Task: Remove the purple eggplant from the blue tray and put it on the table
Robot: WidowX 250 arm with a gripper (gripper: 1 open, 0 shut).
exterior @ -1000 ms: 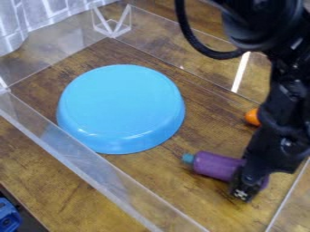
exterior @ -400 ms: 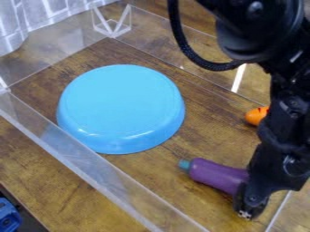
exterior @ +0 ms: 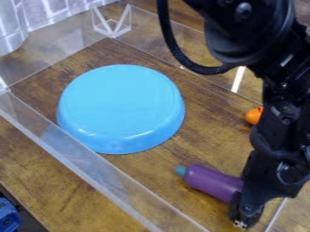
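The purple eggplant (exterior: 211,181) lies on the wooden counter (exterior: 155,169) — the black tool (exterior: 246,214) at its end, grip unclear.

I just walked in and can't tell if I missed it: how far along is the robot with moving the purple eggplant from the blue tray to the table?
Nearly finished, it seems. The purple eggplant is already off the blue tray and lies on the table. The gripper is right at its end; whether it is gripping, I can't tell. What's left is probably just letting go, if needed, and backing away.
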